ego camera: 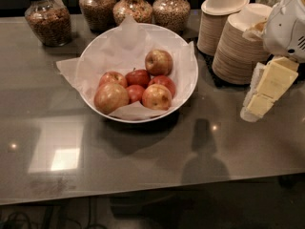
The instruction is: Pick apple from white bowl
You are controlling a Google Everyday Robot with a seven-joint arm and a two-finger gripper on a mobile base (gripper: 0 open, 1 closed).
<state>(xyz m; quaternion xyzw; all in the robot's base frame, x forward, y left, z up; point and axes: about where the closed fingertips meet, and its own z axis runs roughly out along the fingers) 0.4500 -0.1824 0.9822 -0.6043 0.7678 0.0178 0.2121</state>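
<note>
The white bowl (187, 61) stands on the grey counter, lined with crumpled white paper, and holds several apples. The apple (111, 97), the largest, yellowish-tan with an orange-red blush, lies at the bowl's front left. Smaller dark red apples (138, 76) sit in the middle. A yellow-red apple (158, 62) lies at the back and another (157, 97) at the front right. My gripper (257, 106), white with yellowish pads, hangs at the right edge of the view. It is well to the right of the bowl, above the counter, with nothing seen in it.
Two stacks of tan paper bowls (238, 46) stand behind my gripper at the back right. Several glass jars of grain (47, 18) line the counter's far edge behind the bowl. The counter's front edge (143, 194) runs along the bottom.
</note>
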